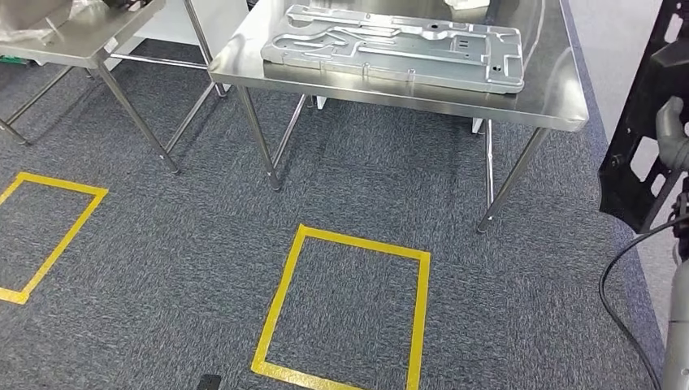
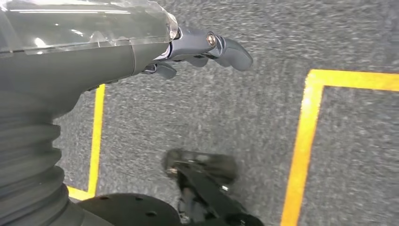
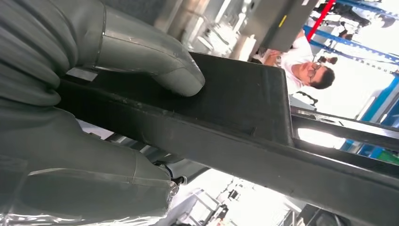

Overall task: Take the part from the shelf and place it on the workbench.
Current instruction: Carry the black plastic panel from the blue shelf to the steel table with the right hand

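Clearly gripped in right hand [image 3: 94, 94]: one black part [image 1: 642, 138], held at right edge, off workbench [image 1: 561, 97]. Left hand [image 2: 202, 47] loose, holding nothing. Two steel tables, two yellow floor squares [image 1: 349, 309], one grey plate [image 1: 398, 45].

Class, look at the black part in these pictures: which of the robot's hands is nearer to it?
Right. The right hand grips the black part, thumb pressed on it; the left hand hangs over the carpet, holding nothing.

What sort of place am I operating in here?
Probably a factory or workshop floor: steel workbenches on grey carpet, yellow taped squares marking standing spots, and a large machined metal plate lying on one bench.
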Available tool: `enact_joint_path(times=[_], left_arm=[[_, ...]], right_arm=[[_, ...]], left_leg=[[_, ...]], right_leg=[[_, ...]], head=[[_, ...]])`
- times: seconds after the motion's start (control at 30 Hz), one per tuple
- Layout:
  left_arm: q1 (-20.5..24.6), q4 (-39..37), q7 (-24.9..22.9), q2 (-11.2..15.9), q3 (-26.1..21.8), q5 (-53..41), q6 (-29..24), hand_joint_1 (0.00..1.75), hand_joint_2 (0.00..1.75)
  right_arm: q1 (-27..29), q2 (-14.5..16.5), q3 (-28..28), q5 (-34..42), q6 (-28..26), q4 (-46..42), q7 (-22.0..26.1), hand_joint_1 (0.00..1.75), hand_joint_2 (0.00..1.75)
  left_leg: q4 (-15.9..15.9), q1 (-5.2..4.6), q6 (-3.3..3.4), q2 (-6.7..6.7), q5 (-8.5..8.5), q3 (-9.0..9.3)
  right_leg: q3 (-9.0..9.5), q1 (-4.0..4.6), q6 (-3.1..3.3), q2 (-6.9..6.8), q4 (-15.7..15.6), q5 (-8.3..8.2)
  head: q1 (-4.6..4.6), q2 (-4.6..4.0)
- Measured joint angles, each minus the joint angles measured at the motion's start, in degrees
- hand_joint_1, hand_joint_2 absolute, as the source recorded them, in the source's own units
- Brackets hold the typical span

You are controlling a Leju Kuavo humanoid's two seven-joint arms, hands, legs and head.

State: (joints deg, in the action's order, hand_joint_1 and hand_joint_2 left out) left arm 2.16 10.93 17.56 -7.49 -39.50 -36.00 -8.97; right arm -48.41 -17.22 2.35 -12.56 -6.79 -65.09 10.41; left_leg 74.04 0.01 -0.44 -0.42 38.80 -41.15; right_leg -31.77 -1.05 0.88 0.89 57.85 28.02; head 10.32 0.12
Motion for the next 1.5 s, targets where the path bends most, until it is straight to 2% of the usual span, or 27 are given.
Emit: enact_joint_path(times=[0.03,0.07,0.13,0.17,0.2,0.27,0.33,0.37,0.43,0.5,0.53,0.57,0.63,0.67,0.7,0.8,0.87,0.97,1.03,1.07,1.17,1.2,1.27,1.3,1.37,1.43,1.5], left_arm=[[-0.14,0.00,-0.03,0.01,0.00,-0.04,0.13,0.00,1.75],[-0.36,-0.01,-0.05,0.04,0.00,-0.15,0.31,0.00,1.75],[-0.88,-0.08,-0.08,0.25,0.00,-0.56,0.63,0.00,1.75],[-0.99,-0.11,-0.05,0.36,0.00,-0.79,0.75,0.00,1.75],[-0.97,-0.13,0.00,0.44,-0.01,-0.96,0.83,0.00,1.75],[-0.64,-0.13,0.21,0.46,-0.02,-1.07,0.93,0.00,1.75],[-0.43,-0.13,0.41,0.46,-0.03,-1.08,0.99,0.00,1.75],[-0.42,-0.13,0.47,0.46,-0.03,-1.10,1.01,0.00,1.75],[-0.51,-0.14,0.52,0.42,-0.04,-1.18,1.08,0.00,1.75],[-0.69,-0.16,0.50,0.37,-0.04,-1.53,1.22,0.00,1.75],[-0.80,-0.17,0.49,0.36,-0.04,-1.75,1.30,0.00,1.75],[-0.94,-0.19,0.46,0.32,-0.04,-1.96,1.35,0.00,1.75],[-1.27,-0.29,0.37,0.26,-0.05,-2.10,1.44,0.00,1.75],[-1.33,-0.34,0.29,0.27,-0.07,-2.09,1.47,0.00,1.75],[-1.27,-0.39,0.30,0.30,-0.09,-2.06,1.50,0.00,1.75],[-0.54,-0.39,0.85,0.39,-0.23,-1.90,1.54,0.00,1.75],[0.01,-0.39,1.36,0.44,-0.36,-1.80,1.57,0.00,1.75],[0.25,-0.39,1.60,0.39,-0.50,-1.74,1.63,0.00,1.75],[-0.04,-0.39,1.37,0.39,-0.74,-1.69,1.63,0.00,1.75],[-0.26,-0.39,1.23,0.39,-0.95,-1.67,1.62,0.00,1.75],[-0.89,-0.46,0.90,0.33,-1.53,-1.63,1.58,0.00,1.75],[-0.99,-0.49,0.81,0.30,-1.63,-1.62,1.57,0.00,1.75],[-0.93,-0.50,0.69,0.15,-1.74,-1.61,1.56,0.00,1.75],[-0.86,-0.50,0.69,0.07,-1.78,-1.61,1.56,0.00,1.75],[-0.68,-0.50,0.75,-0.02,-1.84,-1.63,1.63,0.00,1.75],[-0.51,-0.50,0.89,-0.01,-1.89,-1.65,1.76,0.00,1.75],[-0.44,-0.50,0.99,-0.01,-1.90,-1.67,1.92,0.00,1.75]], right_arm=[[-1.87,-0.03,-0.91,-0.63,-0.11,1.52,-0.34,1.75,1.75],[-3.74,-0.02,-2.07,-1.55,-0.25,3.33,-0.79,1.75,1.75],[-7.73,0.08,-4.63,-3.81,-0.52,7.23,-1.97,1.75,1.75],[-9.95,0.27,-6.10,-5.15,-0.63,9.44,-2.68,1.75,1.75],[-12.55,0.52,-7.44,-6.42,-0.74,11.27,-3.21,1.75,1.75],[-18.32,1.29,-10.33,-8.67,-1.30,14.52,-3.94,1.75,1.75],[-22.89,2.06,-13.09,-9.76,-2.01,17.42,-4.13,1.75,1.75],[-24.05,2.37,-14.20,-9.91,-2.20,18.77,-4.17,1.75,1.75],[-24.79,2.85,-15.96,-9.77,-2.41,20.92,-4.11,1.75,1.75],[-25.16,3.14,-17.14,-9.21,-2.28,21.84,-3.79,1.75,1.75],[-25.71,3.24,-17.64,-8.90,-2.02,22.06,-3.52,1.75,1.75],[-26.37,3.31,-18.14,-8.58,-1.55,22.22,-3.23,1.75,1.75],[-27.36,3.47,-19.25,-8.08,0.08,22.49,-2.73,1.75,1.75],[-27.64,3.81,-20.05,-7.84,1.68,22.51,-2.72,1.75,1.75],[-27.92,4.37,-20.98,-7.68,3.69,22.40,-2.99,1.75,1.75],[-30.23,7.20,-24.54,-7.59,10.19,21.84,-4.75,1.75,1.75],[-31.54,9.36,-27.16,-7.31,13.12,21.96,-5.75,1.75,1.75],[-31.28,11.91,-31.13,-6.29,16.85,23.04,-6.76,1.75,1.75],[-31.05,13.11,-33.42,-5.60,18.87,23.87,-7.22,1.75,1.75],[-31.08,13.56,-34.30,-5.31,19.56,24.29,-7.33,1.75,1.75],[-31.24,14.44,-36.23,-4.72,20.59,25.83,-7.53,1.75,1.75],[-31.31,14.63,-36.66,-4.65,20.72,26.21,-7.61,1.75,1.75],[-31.90,14.99,-37.17,-4.55,20.82,26.56,-7.72,1.75,1.75],[-32.35,15.10,-37.28,-4.46,20.82,26.64,-7.67,1.75,1.75],[-33.21,15.23,-37.57,-4.28,20.82,26.81,-7.47,1.75,1.75],[-33.26,15.19,-37.91,-4.20,20.75,27.10,-7.29,1.75,1.75],[-32.69,14.98,-38.17,-4.24,20.67,27.48,-7.25,1.75,1.75]], left_leg=[[-2.82,-0.13,0.37,0.00,-1.21,-0.43],[-6.50,-0.35,0.98,-0.01,-5.24,-0.66],[-13.07,-0.99,2.18,-0.12,-15.58,-0.70],[-14.87,-1.27,2.65,-0.11,-18.82,-0.49],[-15.70,-1.51,2.97,-0.08,-19.63,-0.11],[-16.75,-1.54,3.60,0.07,-18.63,1.42],[-18.37,-1.19,4.01,0.00,-17.79,3.86],[-19.16,-1.00,4.02,-0.18,-17.23,5.39],[-20.51,-0.63,3.82,-0.66,-15.81,8.66],[-21.15,-0.40,3.48,-1.22,-14.24,11.36],[-21.23,-0.35,3.32,-1.41,-13.37,12.50],[-21.25,-0.33,3.16,-1.54,-12.40,13.55],[-20.96,-0.37,2.70,-1.66,-10.40,15.38],[-20.93,-0.34,2.33,-1.60,-9.38,16.05],[-20.69,-0.29,1.90,-1.45,-8.75,16.69],[-16.67,-0.23,0.95,-0.79,-9.33,16.02],[-9.71,-0.04,0.48,-0.58,-9.10,12.33],[-1.25,0.28,-0.27,-0.34,-3.40,5.29],[-2.71,0.32,-0.36,-0.15,-1.95,2.82],[-5.65,0.33,-0.22,-0.05,-3.96,2.49],[-15.90,0.20,0.52,0.18,-15.83,2.65],[-17.50,0.17,0.76,0.18,-17.92,2.78],[-17.98,0.20,1.36,0.14,-18.13,3.52],[-18.01,0.25,1.72,0.12,-18.08,4.12],[-17.94,0.21,2.44,0.10,-17.52,5.51],[-17.91,0.05,2.85,0.07,-16.28,6.80],[-17.90,-0.22,3.08,-0.17,-14.85,8.47]], right_leg=[[1.36,0.07,-0.07,0.01,-0.13,0.97],[2.58,0.14,-0.14,0.00,-0.28,1.95],[4.63,0.37,-0.56,0.16,-0.62,3.72],[5.37,0.38,-0.89,0.28,-0.89,4.24],[5.83,0.33,-1.29,0.40,-0.85,4.32],[5.32,0.02,-1.95,0.26,1.00,3.26],[2.33,-0.13,-2.39,-0.22,6.76,2.09],[0.41,-0.16,-2.58,-0.44,10.02,2.66],[-3.05,-0.32,-3.02,-0.54,13.89,6.94],[-5.38,-0.53,-3.34,-0.61,12.62,11.18],[-6.21,-0.61,-3.44,-0.68,10.26,10.96],[-6.83,-0.67,-3.48,-0.88,6.83,7.47],[-7.53,-0.48,-3.17,-1.47,-0.19,-3.79],[-7.55,-0.15,-2.73,-1.57,-2.12,-7.97],[-7.36,0.11,-2.16,-1.43,-2.82,-9.47],[-5.70,0.03,-0.48,-0.65,-2.64,-7.49],[-3.89,-0.20,0.11,-0.30,-3.08,-6.31],[-0.47,-0.23,0.24,-0.10,-3.49,-4.00],[1.90,-0.27,0.07,-0.13,-3.51,-2.25],[3.10,-0.27,-0.06,-0.19,-3.51,-1.35],[5.86,0.07,-0.74,-0.34,-3.52,1.38],[6.49,0.22,-1.06,-0.30,-3.39,1.92],[7.26,0.35,-1.78,-0.22,-2.69,2.43],[7.10,0.28,-2.09,-0.28,-1.39,2.30],[4.07,0.15,-2.54,-0.51,4.10,2.95],[-1.54,0.19,-2.70,-0.63,11.45,5.36],[-6.00,0.37,-2.52,-0.63,14.50,8.23]], head=[[0.00,0.01],[0.00,0.00],[-0.01,0.00],[-0.04,0.00],[-0.09,0.00],[-0.13,0.01],[-0.10,0.01],[-0.09,0.01],[-0.11,0.01],[-0.11,0.01],[-0.11,0.01],[-0.11,0.01],[-0.13,0.00],[-0.12,0.00],[-0.15,0.00],[-0.19,0.01],[-0.09,0.01],[0.01,0.01],[0.01,0.01],[0.01,0.00],[0.00,-0.01],[-0.01,0.00],[-0.05,0.01],[-0.06,0.01],[-0.08,0.01],[-0.09,0.01],[-0.09,0.01]])
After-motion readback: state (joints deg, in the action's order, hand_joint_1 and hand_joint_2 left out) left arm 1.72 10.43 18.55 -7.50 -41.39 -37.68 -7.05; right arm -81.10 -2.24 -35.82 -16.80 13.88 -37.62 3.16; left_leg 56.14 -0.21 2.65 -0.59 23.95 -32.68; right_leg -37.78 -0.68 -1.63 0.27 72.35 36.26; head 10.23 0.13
